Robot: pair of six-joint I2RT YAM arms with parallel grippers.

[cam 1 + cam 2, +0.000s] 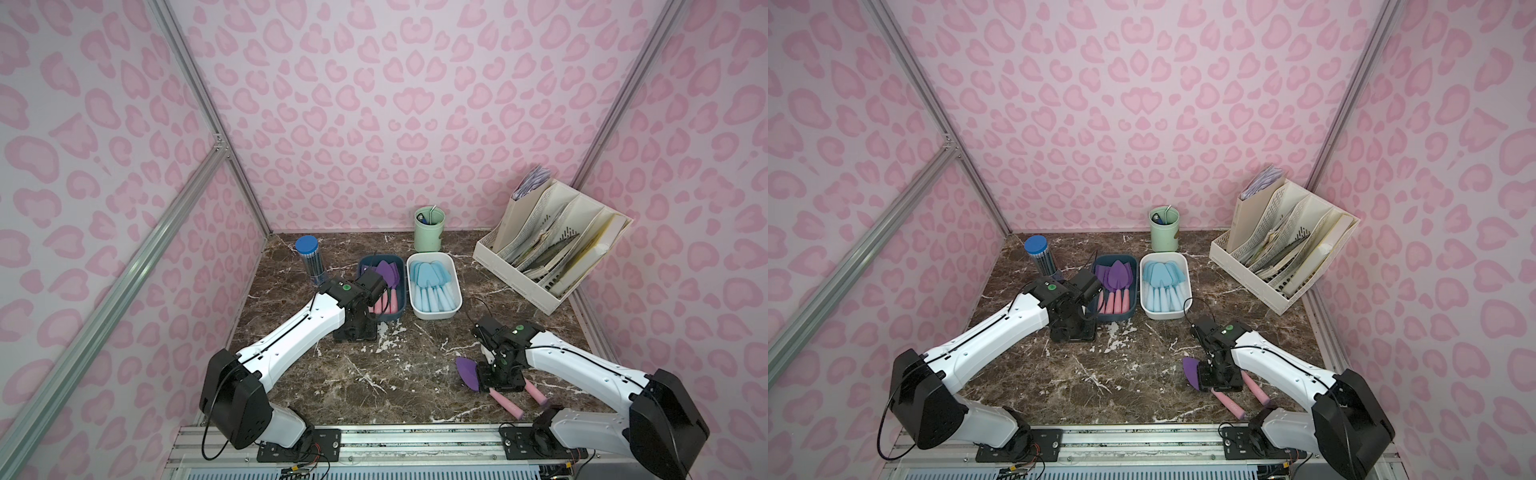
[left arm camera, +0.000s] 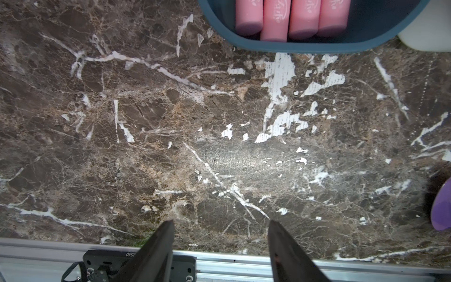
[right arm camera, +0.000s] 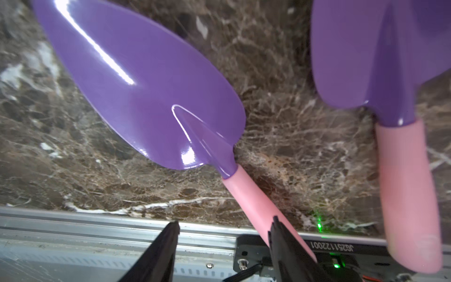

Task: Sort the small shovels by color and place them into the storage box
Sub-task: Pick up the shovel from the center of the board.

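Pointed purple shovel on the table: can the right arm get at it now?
Likely yes: the right gripper hovers just above the shovel, fingers open, nothing covering its pink handle.

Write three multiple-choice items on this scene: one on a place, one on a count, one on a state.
1. The light blue shovels lie in: A the white box; B the dark blue box; C the green cup.
2. Purple shovels on the table outside the boxes: A none; B two; C five.
3. The left gripper is: A shut on a shovel; B shut, empty; C open, empty.
Answers: 1 A, they fill the white box in both top views. 2 B, the right wrist view shows two lying there. 3 C, its jaws stand apart over bare table.
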